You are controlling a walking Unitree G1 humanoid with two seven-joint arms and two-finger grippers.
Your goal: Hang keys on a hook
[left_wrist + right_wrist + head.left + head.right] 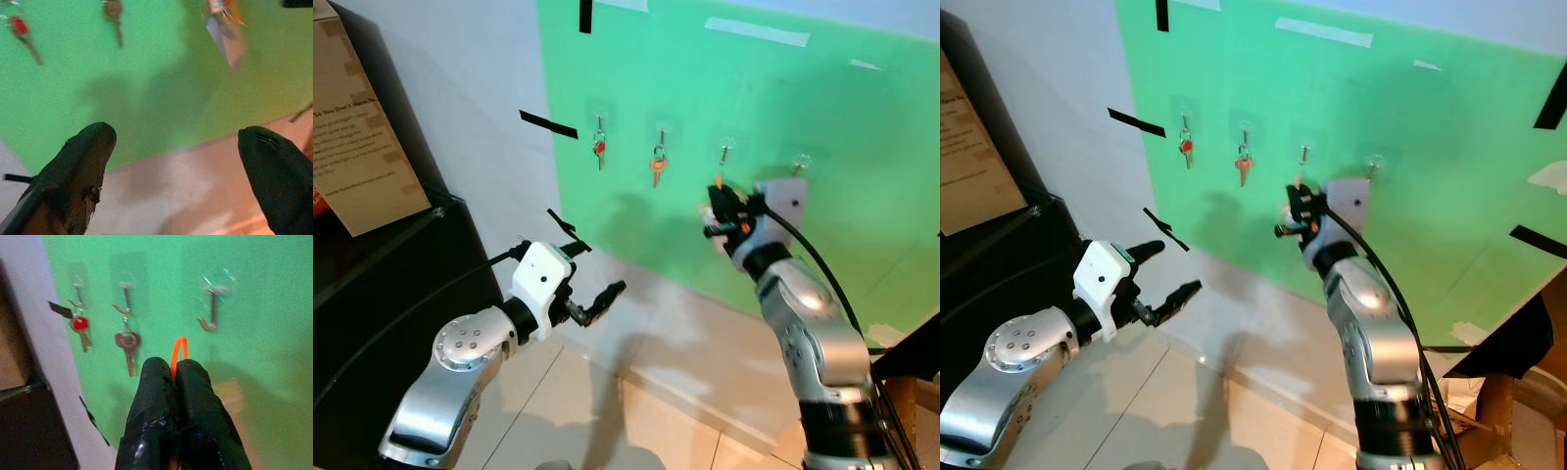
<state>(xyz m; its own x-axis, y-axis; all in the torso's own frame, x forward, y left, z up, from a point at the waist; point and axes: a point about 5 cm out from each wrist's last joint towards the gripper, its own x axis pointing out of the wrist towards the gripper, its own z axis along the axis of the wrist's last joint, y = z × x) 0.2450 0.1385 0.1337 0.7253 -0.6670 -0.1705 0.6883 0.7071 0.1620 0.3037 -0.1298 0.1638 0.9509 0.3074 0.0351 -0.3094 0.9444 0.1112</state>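
Note:
A green board (822, 108) on the wall carries a row of clear hooks. A red-headed key (599, 149) hangs on the leftmost hook and a copper key (657, 169) on the second. The third hook (211, 308) and the fourth hook (800, 163) are bare. My right gripper (718, 196) is raised in front of the board, just below and left of the third hook, shut on an orange loop (179, 351) that sticks up between its fingertips. The key itself hangs below the fingers. My left gripper (595, 268) hovers lower left, open and holding nothing.
A black cabinet (382, 294) with a cardboard box (357, 147) on top stands at the left. Strips of black tape (548, 124) mark the white wall. Pale floor tiles (636, 421) lie below. A dark piece of furniture and cardboard (1518, 372) sit at the lower right.

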